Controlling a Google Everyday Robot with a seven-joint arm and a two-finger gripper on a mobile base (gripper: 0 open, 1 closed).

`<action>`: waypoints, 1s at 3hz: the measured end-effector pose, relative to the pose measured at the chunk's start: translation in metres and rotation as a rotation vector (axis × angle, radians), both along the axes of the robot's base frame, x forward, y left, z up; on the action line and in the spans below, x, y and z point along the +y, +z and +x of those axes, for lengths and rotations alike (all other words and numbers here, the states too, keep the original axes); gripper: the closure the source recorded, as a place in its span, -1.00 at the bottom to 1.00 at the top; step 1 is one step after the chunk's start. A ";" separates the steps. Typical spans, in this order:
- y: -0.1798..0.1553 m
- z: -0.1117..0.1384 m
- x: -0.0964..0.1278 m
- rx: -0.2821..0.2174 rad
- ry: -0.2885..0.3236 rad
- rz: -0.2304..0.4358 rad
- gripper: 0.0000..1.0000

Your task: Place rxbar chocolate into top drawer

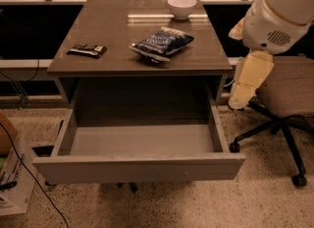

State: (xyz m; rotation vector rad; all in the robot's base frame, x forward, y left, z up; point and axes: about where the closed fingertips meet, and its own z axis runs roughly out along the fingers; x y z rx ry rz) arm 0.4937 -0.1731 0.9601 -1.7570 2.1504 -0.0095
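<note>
The rxbar chocolate (pixel 87 50), a small flat black bar with pale markings, lies on the grey table (pixel 117 28) near its left edge. The top drawer (pixel 140 166) is pulled wide open below the tabletop, and its inside shows nothing in it. My gripper (pixel 240 97) hangs pointing down at the right of the table, beside its right front corner and above the floor. It is far from the bar and holds nothing that I can see.
A crinkly blue chip bag (pixel 162 42) lies at mid-table and a white bowl (pixel 181 6) stands at the back. An office chair (pixel 287 92) stands right of the table, behind my arm. A cardboard box (pixel 12 175) and cables sit on the floor at left.
</note>
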 end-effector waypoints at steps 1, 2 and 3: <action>-0.013 0.024 0.025 0.023 0.036 0.018 -1.00; -0.023 0.057 0.065 0.047 0.090 0.043 -1.00; -0.018 0.087 0.102 0.055 0.130 0.108 -1.00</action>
